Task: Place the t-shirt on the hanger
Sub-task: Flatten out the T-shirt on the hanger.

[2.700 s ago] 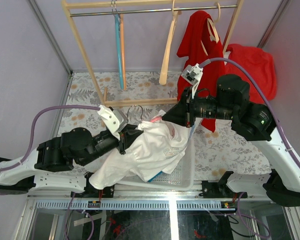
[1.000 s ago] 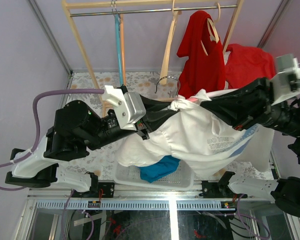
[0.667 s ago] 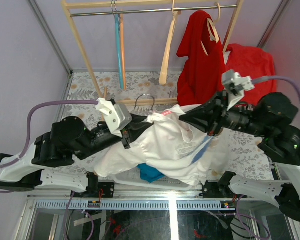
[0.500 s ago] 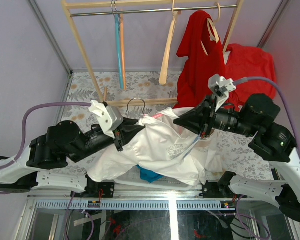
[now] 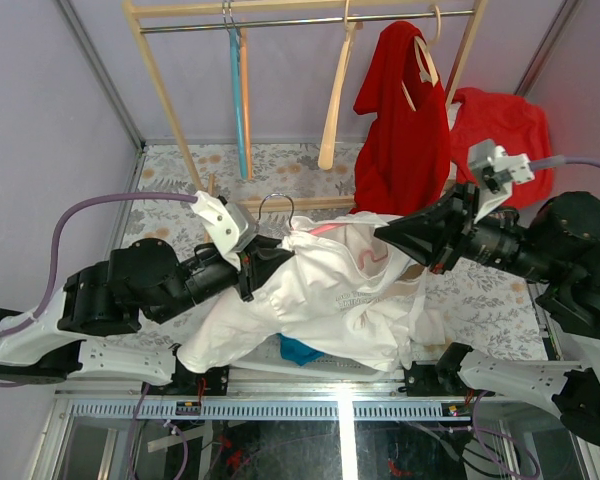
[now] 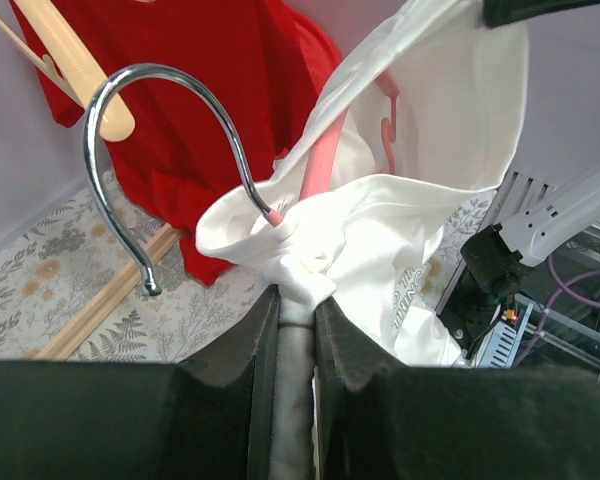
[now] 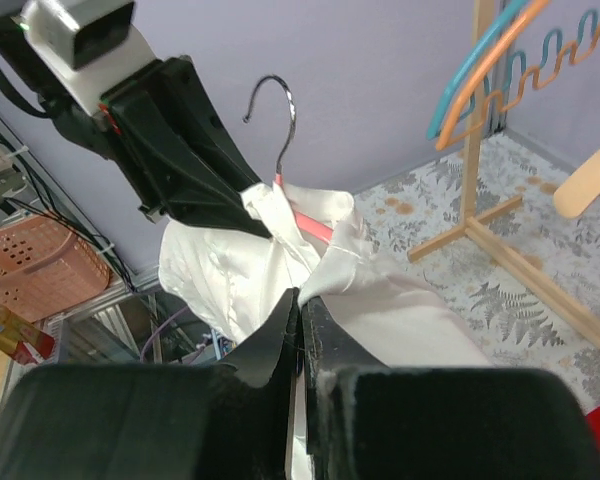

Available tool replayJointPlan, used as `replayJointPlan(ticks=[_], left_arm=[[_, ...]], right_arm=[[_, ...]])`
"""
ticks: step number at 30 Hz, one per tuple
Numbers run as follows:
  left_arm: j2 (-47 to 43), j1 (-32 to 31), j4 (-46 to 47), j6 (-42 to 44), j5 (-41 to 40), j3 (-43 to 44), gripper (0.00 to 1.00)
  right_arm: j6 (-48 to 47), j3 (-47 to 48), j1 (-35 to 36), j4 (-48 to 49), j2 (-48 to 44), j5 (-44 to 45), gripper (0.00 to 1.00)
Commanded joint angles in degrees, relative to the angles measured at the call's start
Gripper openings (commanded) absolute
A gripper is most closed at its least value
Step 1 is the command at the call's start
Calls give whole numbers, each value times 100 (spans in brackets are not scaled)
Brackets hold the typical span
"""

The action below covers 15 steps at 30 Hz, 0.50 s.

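Note:
The white t-shirt (image 5: 340,295) hangs between my two grippers above the table. The pale pink hanger (image 5: 322,229) sits partly inside its neck, and the metal hook (image 5: 276,205) sticks out above. My left gripper (image 5: 278,252) is shut on bunched white cloth just below the hook (image 6: 160,72), with a pink arm (image 6: 320,165) running into the t-shirt (image 6: 420,200). My right gripper (image 5: 382,236) is shut on an edge of the t-shirt (image 7: 420,310), to the right of the hanger (image 7: 310,225) and hook (image 7: 285,110). Most of the hanger is hidden.
A wooden rack (image 5: 170,90) stands at the back with a light blue hanger (image 5: 238,90), a beige wooden hanger (image 5: 335,100) and a red garment (image 5: 405,110). Another red garment (image 5: 505,125) lies at right. A blue cloth (image 5: 298,348) lies in a white basket (image 5: 270,366) under the t-shirt.
My right gripper has moved right, drawing the t-shirt's edge away from the hanger. My left gripper with the hook has shifted slightly up. Both stay shut.

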Motion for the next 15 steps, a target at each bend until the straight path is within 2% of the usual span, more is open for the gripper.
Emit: replayJointPlan(ticks=[1, 6, 9, 15], left_arm=[[142, -11, 137, -57, -245, 445, 0], [537, -10, -197, -43, -365, 896, 0], [743, -6, -249, 41, -493, 1215, 0], [773, -6, 739, 666, -388, 1117, 0]], right_arm=[[-121, 682, 46, 2, 14, -1, 4], [-124, 1071, 40, -7, 162, -209, 4], [-11, 1120, 44, 223, 344, -641, 4], [331, 218, 41, 1005, 605, -1380, 3]])
